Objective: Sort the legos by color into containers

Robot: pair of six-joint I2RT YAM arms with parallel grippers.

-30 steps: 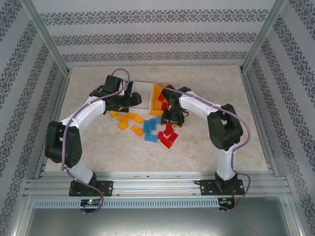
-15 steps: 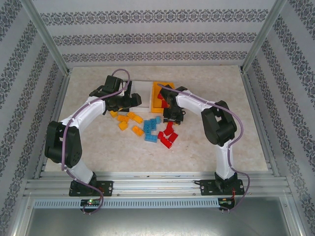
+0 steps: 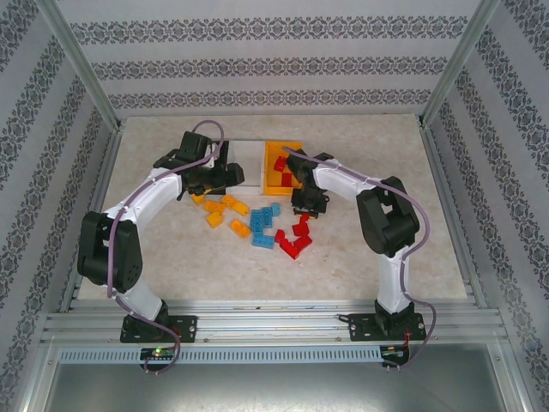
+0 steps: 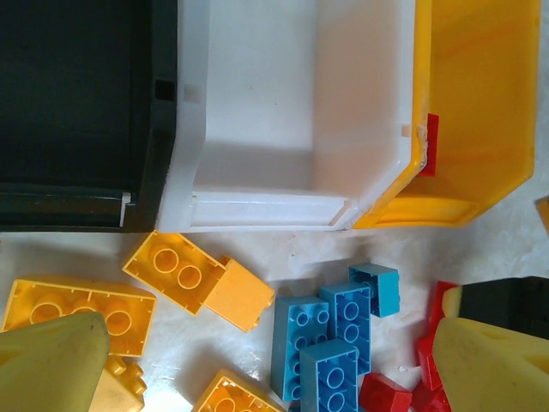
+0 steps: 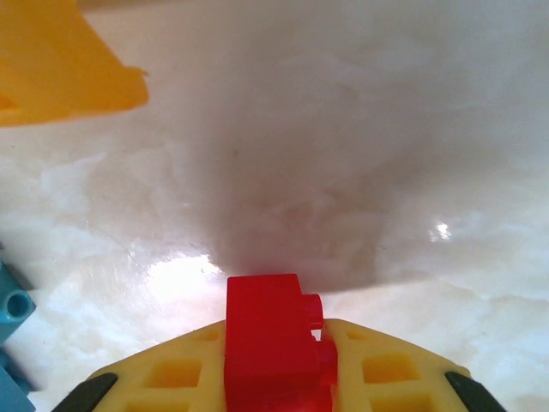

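- Pale marbled surface (image 3: 360,249), fenced by patterned walls, carries everything; both arms reach over it from the near edge.
- Right pincer (image 5: 274,365) is clamped on a small red studded plastic brick (image 5: 264,322), which sits centred between the yellow pads (image 5: 386,369) with a stud poking out to the right. I judge the centred grip is meant to keep the brick from twisting on its way to a bin. Whether it is clear of the surface I cannot tell.
- Just beyond this pincer and to its left, seen from overhead (image 3: 307,204), stands the open-topped orange plastic bin (image 3: 273,182). It holds a few red bricks (image 3: 280,163), so it is the likely home for the gripped one.
- Just nearer than that pincer lies the loose red pile (image 3: 296,240), with light blue bricks (image 3: 264,227) to its left.
- Right arm: folded sharply at the elbow, forearm reaching inward to the left, wrist pointed down.
- Left pincer (image 4: 274,378) gapes wide and holds nothing. Its fingers (image 4: 51,365) straddle yellow-orange bricks (image 4: 184,270) and blue ones below, which looks like a ready stance for a pick.
- Past its fingers sits the white plastic bin (image 4: 257,210), with the black plastic bin (image 4: 77,103) joined on its left.
- Left arm: arched up from its base, forearm reaching forward and right, wrist tipped down over the bins' near edge.
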